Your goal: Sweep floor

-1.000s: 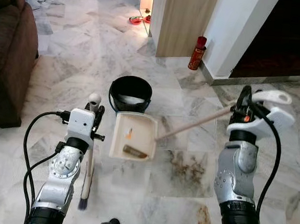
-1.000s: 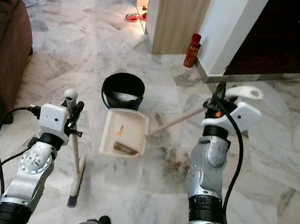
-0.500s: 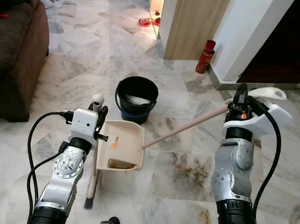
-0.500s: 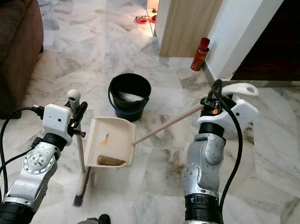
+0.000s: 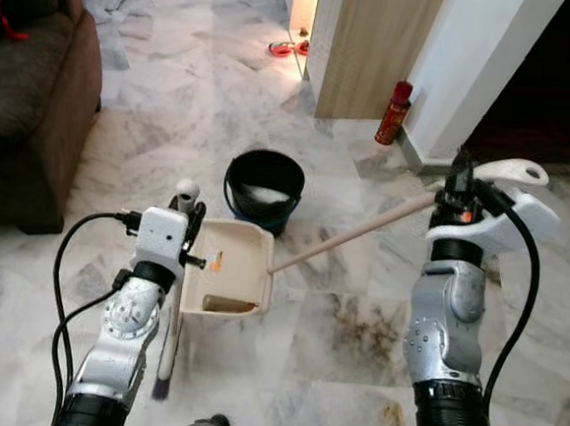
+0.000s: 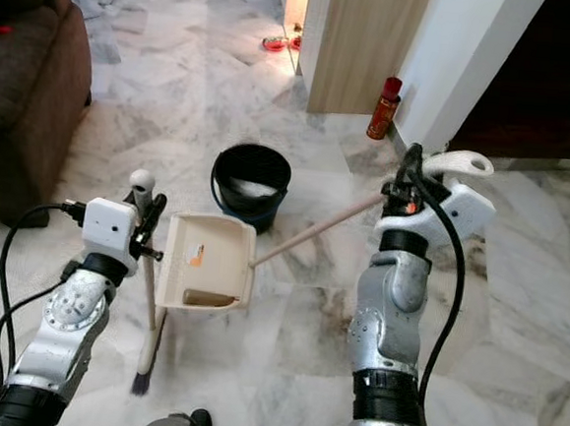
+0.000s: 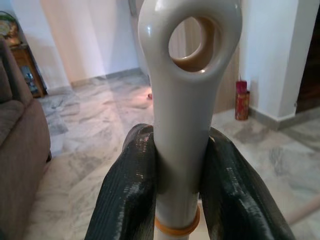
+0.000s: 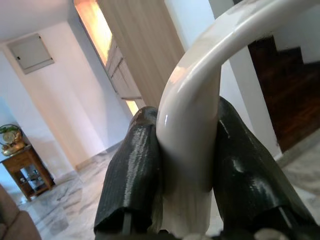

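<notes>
Two silver arms reach out in front of us, both bent at the elbow with the forearms pointing forward over the marble floor (image 5: pixel 91 168). Our left gripper (image 7: pixel 172 175) has its fingers (image 7: pixel 127 195) clamped tight on the top of the broom (image 5: pixel 171 303), just under the round hole in its handle. The broom stands nearly upright beside our left arm, and its dark bristles touch the floor close to our feet.

Our right gripper (image 8: pixel 182 165) is held higher, and its fingers (image 8: pixel 132 175) squeeze the curved white grip of the dustpan (image 5: pixel 225 279). The long handle slants down from that gripper toward the left. The cream pan sits low over the floor between our arms, just beside the broom, with a brown roll and a small orange bit inside it.

Just past the pan stands a black bucket (image 5: pixel 263 187). A red can (image 5: pixel 394 112) stands by the white wall, and a brown sofa (image 5: pixel 21 113) is far on the left.
</notes>
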